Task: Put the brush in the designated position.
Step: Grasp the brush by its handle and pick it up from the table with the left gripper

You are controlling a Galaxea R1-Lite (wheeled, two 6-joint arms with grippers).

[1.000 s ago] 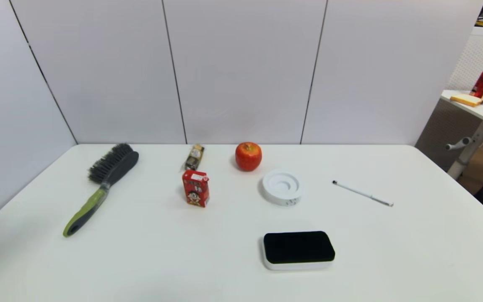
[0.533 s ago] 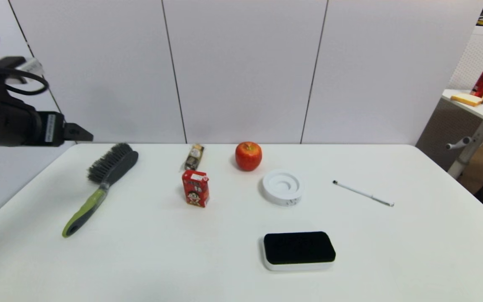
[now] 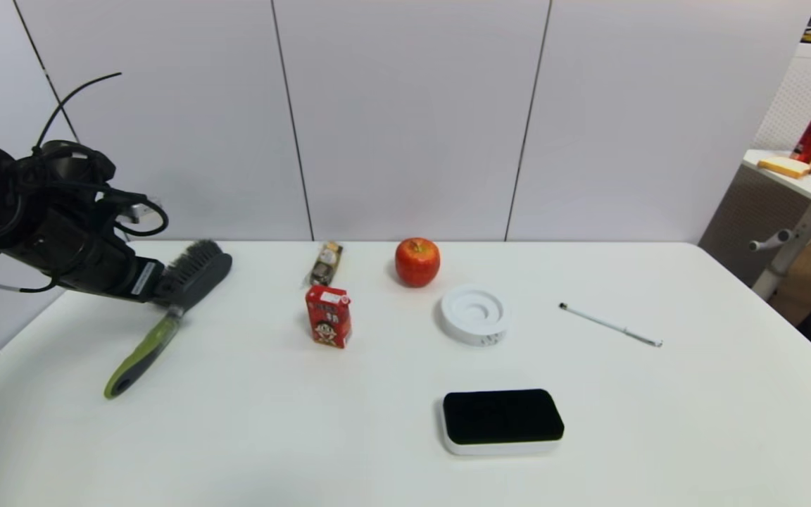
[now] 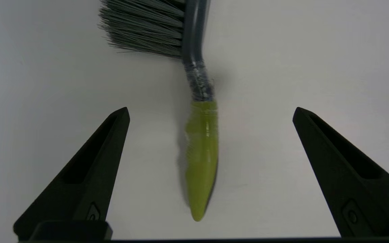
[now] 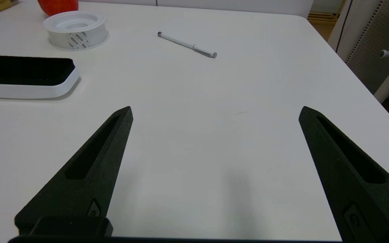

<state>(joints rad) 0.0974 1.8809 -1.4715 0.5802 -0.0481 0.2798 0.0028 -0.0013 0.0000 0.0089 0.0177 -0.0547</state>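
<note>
The broad white table (image 3: 405, 465) fills the lower half of the head view and carries everything else. Largest on it is the long hand brush (image 3: 166, 317) with a dark grey oblong head, dense grey bristles and a lime-green and grey handle; it lies flat at the left of the frame, head toward the back wall, handle slanting down to the lower left, so its slim handle is the easy part to grasp. Above the neck of the brush, at centre left, hangs the black left gripper (image 4: 211, 114); in its wrist view the two fingers stand wide apart on either side of the green handle, touching nothing, apparently lined up to close across it. The brush is therefore not yet held, and no mark on the bare tabletop shows where it must go. Lower centre sits a black-topped white rectangular eraser (image 3: 502, 420), and above it a white round ring-shaped dish (image 3: 474, 315). A red apple (image 3: 417, 262) is at upper centre, with a small red drink carton (image 3: 329, 316) and a wrapped snack (image 3: 326, 263) to its left. A thin white pen (image 3: 610, 324) lies at centre right. The right gripper (image 5: 214, 111), out of the head view, rests low over bare table with its fingers spread, seemingly parked.
</note>
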